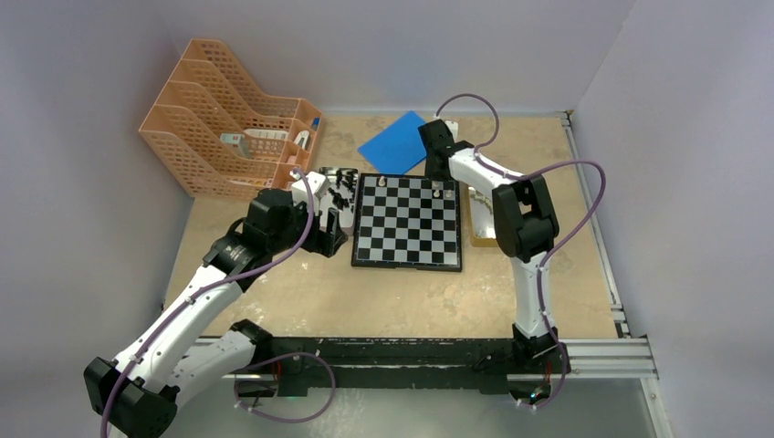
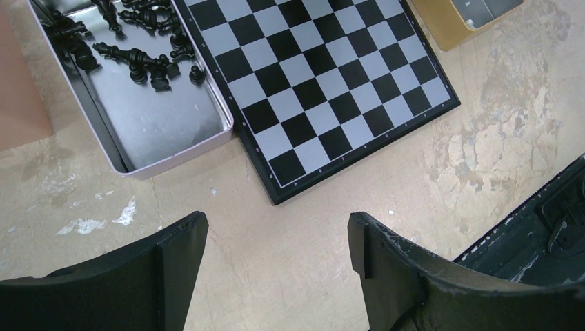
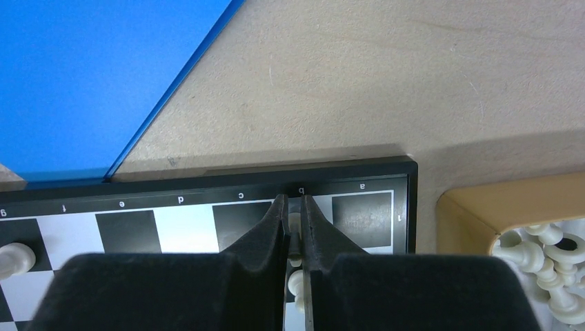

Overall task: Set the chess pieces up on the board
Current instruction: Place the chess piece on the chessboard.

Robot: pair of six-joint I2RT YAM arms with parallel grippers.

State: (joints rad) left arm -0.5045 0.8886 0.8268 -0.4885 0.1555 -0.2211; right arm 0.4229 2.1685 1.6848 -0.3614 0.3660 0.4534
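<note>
Cream-white, in the right hand [image 3: 294, 201]: logged one piece [image 3: 295, 238] clenched between the fingers, low over the far rank of the board [image 3: 186, 227], at about the b file. Judged as mid-placement, with the grip upright so as to land on a home square next to the corner. Noted a second white piece [image 3: 14, 258] standing on the same rank, near the g file. Noted more white pieces [image 3: 545, 258] heaped in a tan tray [image 3: 469, 207] just beside that board edge, presumably for a short reach by the right arm.

Found the left hand [image 2: 276, 227] released and holding nothing, hovering over bare table [image 2: 290, 276] off the board's near corner. Found the black pieces [image 2: 138, 58] lying loose in a silver tin [image 2: 172, 131] just beside the board, on the left arm's side. Saw none of them on the board yet.

Read file letters along the frame in the right wrist view, a to g, upside down, plus a 1 at the corner. Could not read the tiny frame marks in the left wrist view. Found no brand.
</note>
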